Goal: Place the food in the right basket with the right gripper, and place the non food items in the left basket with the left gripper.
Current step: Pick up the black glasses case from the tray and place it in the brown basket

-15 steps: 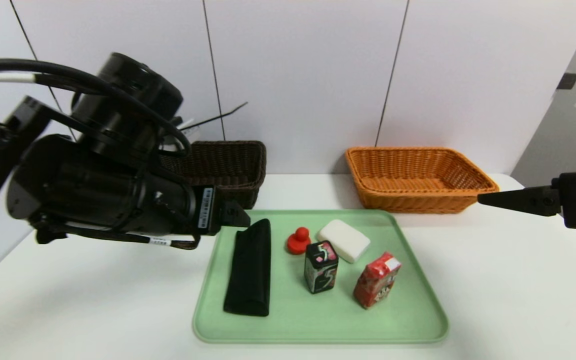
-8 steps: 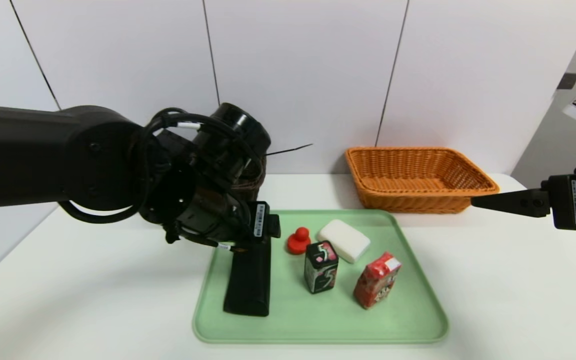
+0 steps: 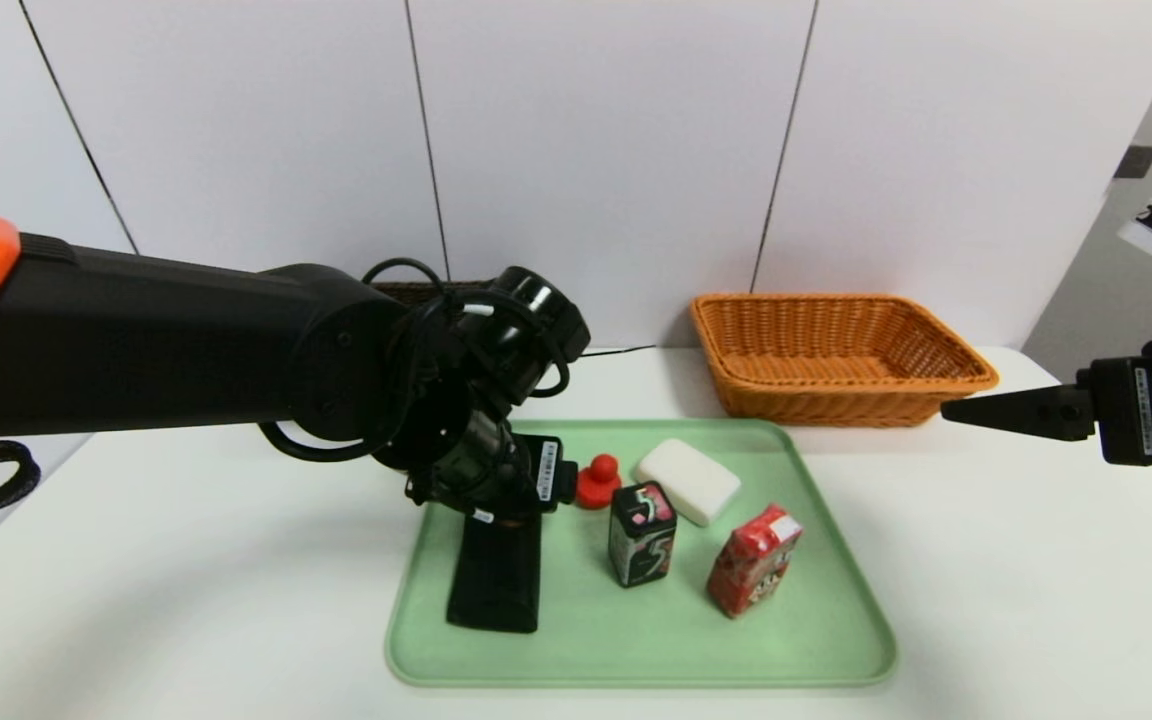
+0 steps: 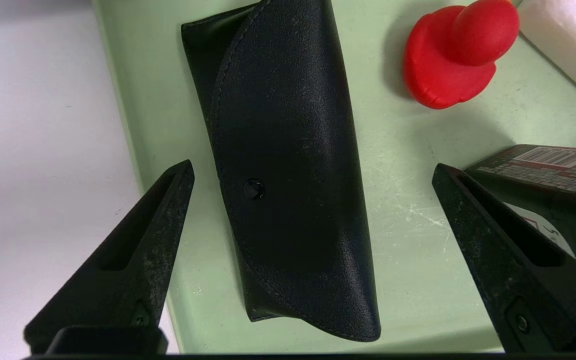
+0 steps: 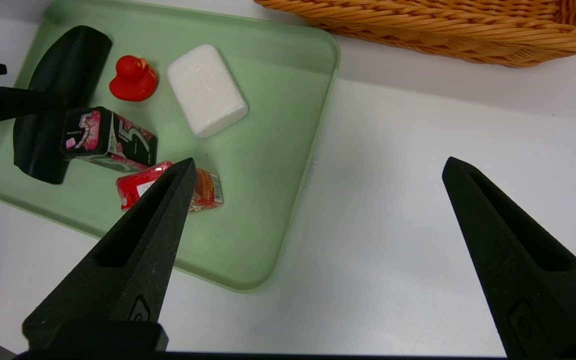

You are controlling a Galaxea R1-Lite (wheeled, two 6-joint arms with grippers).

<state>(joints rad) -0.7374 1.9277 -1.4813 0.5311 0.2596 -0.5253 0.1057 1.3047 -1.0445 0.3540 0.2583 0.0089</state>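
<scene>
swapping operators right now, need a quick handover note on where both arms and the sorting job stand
Left gripper: open, over the black pouch on the green tray, nothing gripped.
Right gripper: open, idle above the table right of the tray.
Red toy duck, white block, gum pack, red carton on the tray.
Right basket empty; nothing seen sorted. All five remain.

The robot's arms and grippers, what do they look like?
The left arm is bulky and black with an orange segment, looped black cables and white barcode stickers by its wrist. The left gripper has two black pointed wedge fingers. The right gripper is likewise black, pointed and barcode-stickered.
</scene>
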